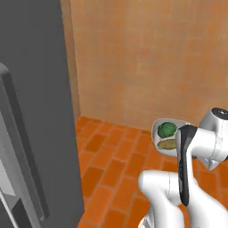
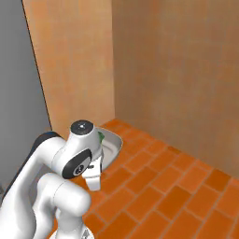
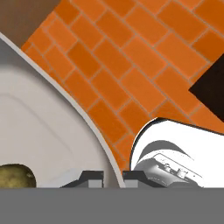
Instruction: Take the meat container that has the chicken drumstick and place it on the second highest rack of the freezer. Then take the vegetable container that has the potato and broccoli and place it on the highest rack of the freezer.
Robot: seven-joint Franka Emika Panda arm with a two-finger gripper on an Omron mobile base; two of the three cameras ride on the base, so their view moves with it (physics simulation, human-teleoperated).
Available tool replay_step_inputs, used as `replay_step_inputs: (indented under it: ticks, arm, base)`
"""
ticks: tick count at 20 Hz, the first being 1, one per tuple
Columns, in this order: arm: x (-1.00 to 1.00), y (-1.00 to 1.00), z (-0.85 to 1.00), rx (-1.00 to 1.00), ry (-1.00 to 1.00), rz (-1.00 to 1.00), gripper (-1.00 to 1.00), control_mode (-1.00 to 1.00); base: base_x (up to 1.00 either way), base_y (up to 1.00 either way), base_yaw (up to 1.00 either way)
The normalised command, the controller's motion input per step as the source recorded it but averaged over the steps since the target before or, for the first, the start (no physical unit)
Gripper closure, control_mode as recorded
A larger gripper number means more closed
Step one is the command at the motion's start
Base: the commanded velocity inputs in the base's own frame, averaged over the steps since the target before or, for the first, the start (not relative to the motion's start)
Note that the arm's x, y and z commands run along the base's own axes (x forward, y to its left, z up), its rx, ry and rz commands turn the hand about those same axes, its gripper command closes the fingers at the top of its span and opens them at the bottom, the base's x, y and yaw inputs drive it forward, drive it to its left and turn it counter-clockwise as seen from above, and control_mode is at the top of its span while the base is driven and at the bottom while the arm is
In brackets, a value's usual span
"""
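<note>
My gripper (image 3: 113,177) is shut on the grey rim of the vegetable container (image 3: 39,127), a white tray held above the floor. The potato (image 3: 16,176) lies in it at the lower left of the hand view. From the left base view the container (image 1: 174,124) shows beside the arm's upper links, with the broccoli (image 1: 167,129) and the potato (image 1: 167,144) inside. In the right base view the container (image 2: 111,141) pokes out behind the wrist, with a sliver of broccoli (image 2: 101,136). The freezer (image 1: 35,89) stands at the left as a tall grey wall. Its racks, the meat container and the chicken drumstick are out of view.
Orange brick floor (image 1: 111,164) spreads under the arm. Tan walls (image 2: 177,70) meet in a corner ahead. The freezer's grey side (image 2: 16,70) also lines the left of the right base view. A long dark vertical bar (image 1: 24,151) runs down the freezer's front.
</note>
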Motion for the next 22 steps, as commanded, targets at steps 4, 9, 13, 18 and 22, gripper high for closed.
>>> replay_step_inputs:
  ticks: [4,9,13,18,22]
  arm:
    - [0.0,0.0,0.0,0.0,0.0,0.0,1.0,1.0]
    - [0.0,0.0,0.0,0.0,0.0,0.0,1.0,1.0]
    - [0.0,0.0,0.0,0.0,0.0,0.0,1.0,1.0]
    - [0.0,0.0,0.0,0.0,0.0,0.0,1.0,1.0]
    - [0.0,0.0,0.0,0.0,0.0,0.0,1.0,1.0]
  base:
    - [-0.37,-0.23,0.57]
    - [-0.34,-0.3,0.61]
    - [0.09,-0.42,0.62]
    - [0.09,-0.26,0.77]
    - [0.68,-0.66,0.51]
